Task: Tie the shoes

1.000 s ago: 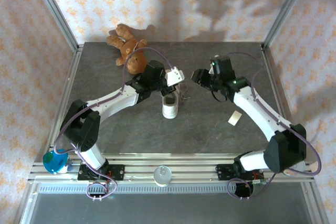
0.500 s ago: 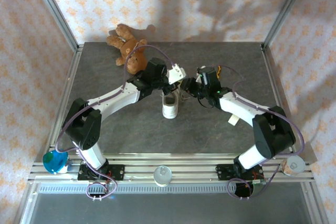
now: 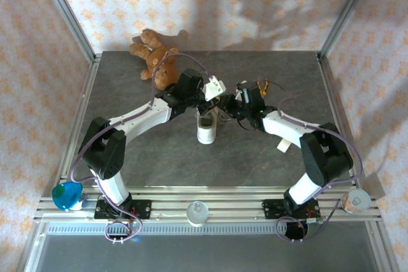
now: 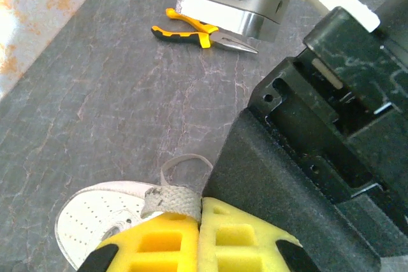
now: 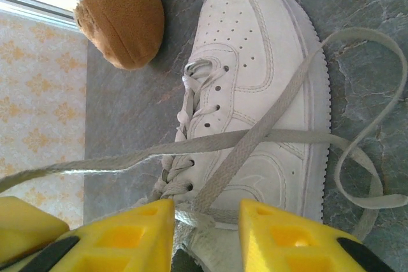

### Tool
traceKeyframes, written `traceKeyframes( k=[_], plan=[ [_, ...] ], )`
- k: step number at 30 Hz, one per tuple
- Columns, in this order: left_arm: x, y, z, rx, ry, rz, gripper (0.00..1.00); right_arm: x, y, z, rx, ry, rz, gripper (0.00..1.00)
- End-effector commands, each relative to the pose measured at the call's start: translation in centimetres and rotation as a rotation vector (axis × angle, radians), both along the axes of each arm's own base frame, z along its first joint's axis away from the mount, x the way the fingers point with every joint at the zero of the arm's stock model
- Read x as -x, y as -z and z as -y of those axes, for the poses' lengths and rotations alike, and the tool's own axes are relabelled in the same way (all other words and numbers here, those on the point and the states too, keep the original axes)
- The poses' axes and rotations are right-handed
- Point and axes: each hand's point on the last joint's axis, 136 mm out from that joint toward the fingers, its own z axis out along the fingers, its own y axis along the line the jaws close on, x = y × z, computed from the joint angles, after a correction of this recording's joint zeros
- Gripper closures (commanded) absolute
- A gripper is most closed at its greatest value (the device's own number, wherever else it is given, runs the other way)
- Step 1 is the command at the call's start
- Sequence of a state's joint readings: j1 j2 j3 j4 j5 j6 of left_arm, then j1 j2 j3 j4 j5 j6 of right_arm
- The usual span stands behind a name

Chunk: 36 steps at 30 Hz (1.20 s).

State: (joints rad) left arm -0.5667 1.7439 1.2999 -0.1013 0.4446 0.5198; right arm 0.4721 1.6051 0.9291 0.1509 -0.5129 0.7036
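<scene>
The white shoe [image 3: 206,133] lies in the middle of the table, its toe away from the arms' bases. My left gripper [image 4: 201,205] is shut on a white lace [image 4: 169,199], just above the toe [image 4: 89,218]. That lace [image 5: 115,160] runs taut from the eyelets to the left. My right gripper [image 5: 206,221] hangs over the shoe's [image 5: 255,81] collar with its jaws apart; the second lace [image 5: 274,116] runs up between them, pinched by neither finger. In the top view both grippers [image 3: 205,105] [image 3: 223,106] meet at the shoe's far end.
A brown teddy bear [image 3: 156,62] lies at the back left, close to the shoe's toe [image 5: 121,14]. Yellow-handled pliers [image 3: 261,85] sit behind the right wrist. A small white piece [image 3: 284,144] lies right of the shoe. A blue object [image 3: 67,195] stands by the left base.
My right arm has swung left to the shoe and its jaws have narrowed. The left gripper stays shut on its lace, shifted slightly.
</scene>
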Motion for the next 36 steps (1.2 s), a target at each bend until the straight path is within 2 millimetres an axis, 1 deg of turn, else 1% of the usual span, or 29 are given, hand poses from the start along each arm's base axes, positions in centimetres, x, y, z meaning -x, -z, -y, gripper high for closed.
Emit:
traceKeyframes(
  k=[1, 3, 6, 9, 11, 13, 14, 16, 19, 21, 23, 26, 28, 29, 31, 34, 36],
  plan=[
    [0.0, -0.7, 0.5, 0.037, 0.017, -0.026, 1.0, -0.2, -0.2, -0.4, -0.012, 0.013, 0.012, 0.7],
    [0.0, -1.1, 0.4, 0.051, 0.011, -0.029, 1.0, -0.2, -0.3, 0.0, -0.004, 0.024, 0.014, 0.7],
    [0.1, -1.9, 0.1, 0.07, 0.004, -0.026, 1.0, -0.3, -0.3, 1.4, -0.008, 0.055, 0.017, 0.7],
    [0.1, -2.6, -0.2, 0.084, -0.001, -0.023, 1.0, -0.1, -1.2, 2.1, 0.027, 0.004, 0.088, 0.68],
    [0.1, -2.8, -0.4, 0.093, -0.004, -0.026, 1.0, 0.2, -2.0, 2.6, 0.102, -0.056, 0.173, 0.65],
    [0.1, -2.9, -0.7, 0.094, -0.004, -0.03, 1.0, 0.6, -3.0, 2.9, 0.207, -0.14, 0.284, 0.59],
    [0.1, -2.8, -0.7, 0.093, -0.003, -0.034, 1.0, 0.8, -3.5, 3.0, 0.253, -0.184, 0.336, 0.57],
    [0.1, -2.9, -0.9, 0.098, -0.006, -0.042, 1.0, 1.7, -4.7, 2.7, 0.361, -0.328, 0.475, 0.55],
    [0.1, -2.9, -1.2, 0.119, -0.011, -0.055, 1.0, 2.6, -5.1, 2.8, 0.523, -0.493, 0.626, 0.5],
    [0.1, -2.9, -1.2, 0.133, -0.015, -0.061, 1.0, 2.9, -4.6, 3.0, 0.633, -0.595, 0.69, 0.48],
    [0.0, -2.9, -1.4, 0.152, -0.021, -0.068, 1.0, 3.2, -3.2, 3.2, 0.75, -0.704, 0.74, 0.46],
    [-0.1, -2.9, -1.3, 0.178, -0.023, -0.078, 1.0, 3.5, -0.1, 3.3, 0.872, -0.883, 0.774, 0.44],
    [-0.1, -2.9, -1.1, 0.19, -0.018, -0.087, 1.0, 3.2, 1.8, 3.2, 0.92, -0.974, 0.777, 0.47],
    [0.0, -2.9, -1.0, 0.195, -0.016, -0.09, 1.0, 3.0, 2.3, 3.0, 0.929, -0.993, 0.774, 0.48],
    [0.0, -2.8, -1.0, 0.199, -0.015, -0.097, 1.0, 1.8, 2.6, 2.4, 0.942, -0.983, 0.808, 0.54],
    [-0.1, -2.8, -1.0, 0.199, -0.015, -0.104, 1.0, 0.6, 2.4, 1.6, 0.937, -0.924, 0.878, 0.54],
    [0.0, -2.9, -1.1, 0.196, -0.014, -0.107, 1.0, 0.2, 2.5, 1.5, 0.941, -0.902, 0.9, 0.54]
  ],
)
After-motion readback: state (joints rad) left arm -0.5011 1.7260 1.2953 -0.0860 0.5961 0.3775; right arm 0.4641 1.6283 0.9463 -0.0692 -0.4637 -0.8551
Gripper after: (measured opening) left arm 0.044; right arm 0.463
